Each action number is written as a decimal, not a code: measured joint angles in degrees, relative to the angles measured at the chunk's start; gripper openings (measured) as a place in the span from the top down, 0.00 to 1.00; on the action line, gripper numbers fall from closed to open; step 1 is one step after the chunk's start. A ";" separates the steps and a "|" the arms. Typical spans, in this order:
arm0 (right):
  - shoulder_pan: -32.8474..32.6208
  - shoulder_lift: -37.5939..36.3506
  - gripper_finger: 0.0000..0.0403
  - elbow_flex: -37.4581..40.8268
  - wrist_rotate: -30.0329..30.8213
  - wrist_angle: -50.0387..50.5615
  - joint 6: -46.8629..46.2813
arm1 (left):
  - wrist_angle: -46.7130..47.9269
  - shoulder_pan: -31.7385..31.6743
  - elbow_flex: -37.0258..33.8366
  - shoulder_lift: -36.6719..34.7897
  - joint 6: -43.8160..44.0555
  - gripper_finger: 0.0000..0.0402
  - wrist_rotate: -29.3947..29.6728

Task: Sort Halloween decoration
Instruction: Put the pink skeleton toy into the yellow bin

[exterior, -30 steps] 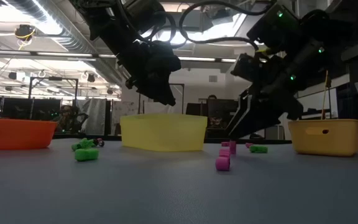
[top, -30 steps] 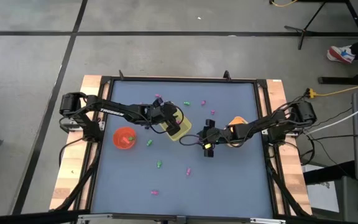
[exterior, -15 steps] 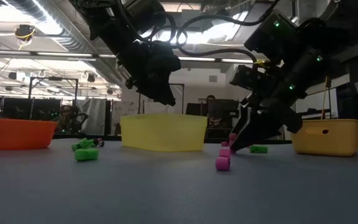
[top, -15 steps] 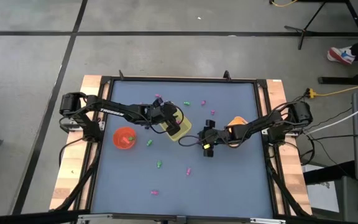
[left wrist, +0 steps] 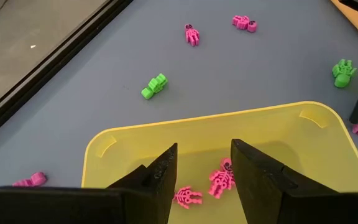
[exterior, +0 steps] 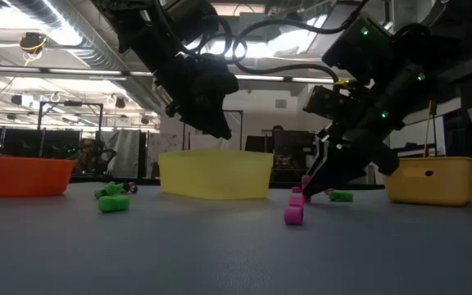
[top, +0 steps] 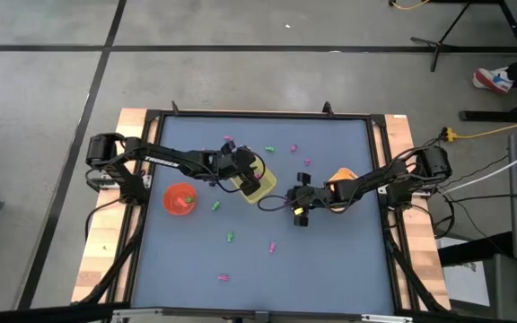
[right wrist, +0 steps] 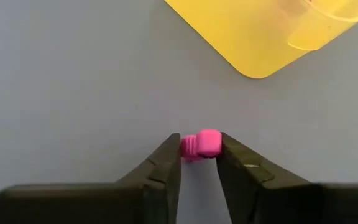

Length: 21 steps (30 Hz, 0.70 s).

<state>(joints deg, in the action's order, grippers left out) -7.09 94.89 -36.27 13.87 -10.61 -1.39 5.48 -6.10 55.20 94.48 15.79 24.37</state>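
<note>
Small pink, green and dark Halloween trinkets lie scattered on the blue-grey table [top: 330,260]. My right gripper [top: 299,213] is low over the table's middle and shut on a pink trinket [right wrist: 201,144], just off a corner of the yellow tray [top: 260,186]. My left gripper [left wrist: 204,165] hovers open above that tray [left wrist: 229,134], nothing between its fingers. Two pink trinkets [left wrist: 221,180] lie on the tray's floor below it. My right gripper pinches the pink trinket's two opposite sides [right wrist: 209,143] between the free ends of its two fingers [right wrist: 166,163]. The fingers slant down at it from above and from the table's right [exterior: 308,187]. The trinket sits at table level; whether it is lifted cannot be told.
A red-orange round bowl [top: 179,199] stands left of the tray, and an orange bowl [top: 341,178] lies under my right arm. Loose trinkets sit near the far edge [top: 293,148] and toward the near side [top: 230,237], [top: 272,247], [top: 223,277].
My right gripper has come down to the table at the pink trinket beside the tray's corner.
</note>
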 joint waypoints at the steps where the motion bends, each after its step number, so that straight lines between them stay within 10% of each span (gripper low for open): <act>1: 0.00 0.00 0.79 0.00 0.00 0.00 -0.02 | 0.00 -0.01 0.00 0.00 -0.74 0.67 0.01; 21: 0.00 0.00 0.84 -0.04 0.05 -0.44 0.02 | 17.68 2.41 0.04 -25.35 -4.32 0.67 0.46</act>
<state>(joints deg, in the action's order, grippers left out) -7.09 94.89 -36.32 13.92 -11.05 -1.37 23.15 -3.69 55.24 69.13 11.48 24.83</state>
